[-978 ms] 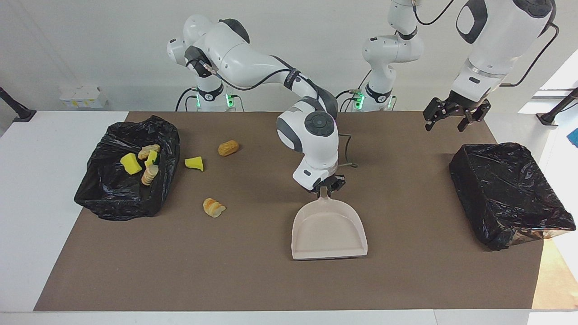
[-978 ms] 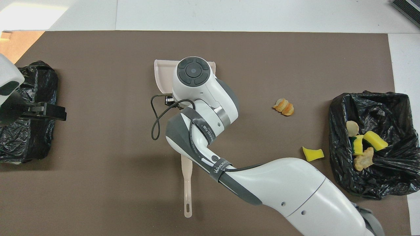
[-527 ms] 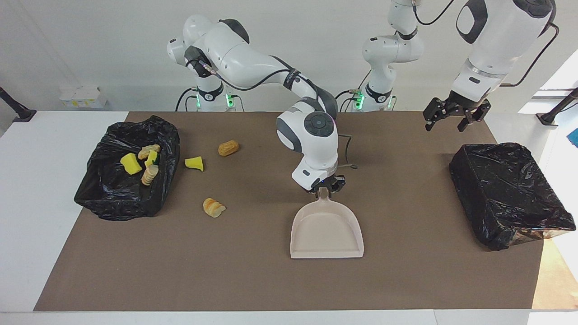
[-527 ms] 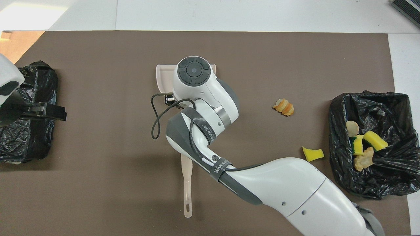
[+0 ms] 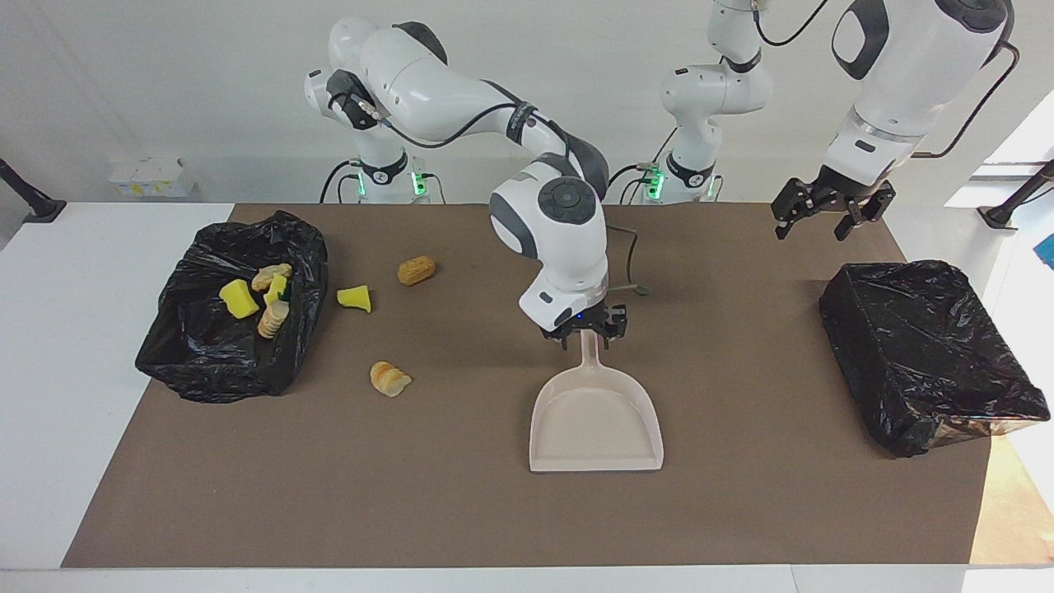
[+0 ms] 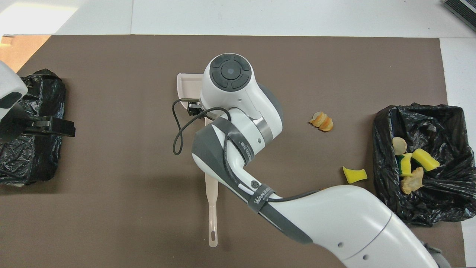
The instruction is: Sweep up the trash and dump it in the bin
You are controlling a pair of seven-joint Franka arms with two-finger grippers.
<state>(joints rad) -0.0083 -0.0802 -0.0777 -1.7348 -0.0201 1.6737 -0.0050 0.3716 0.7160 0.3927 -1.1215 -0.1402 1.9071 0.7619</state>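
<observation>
Right pincer (image 5: 586, 333) risen, arm hiding dustpan (image 6: 187, 85)

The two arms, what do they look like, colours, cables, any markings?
Both arms are glossy white with rounded shells and dark grey joints. The right arm has a round grey cap with a button ring at its wrist, a black cable clipped along it, and a dark band with white lettering. Each end effector, right and left, is black. Green lights glow at both bases.
</observation>
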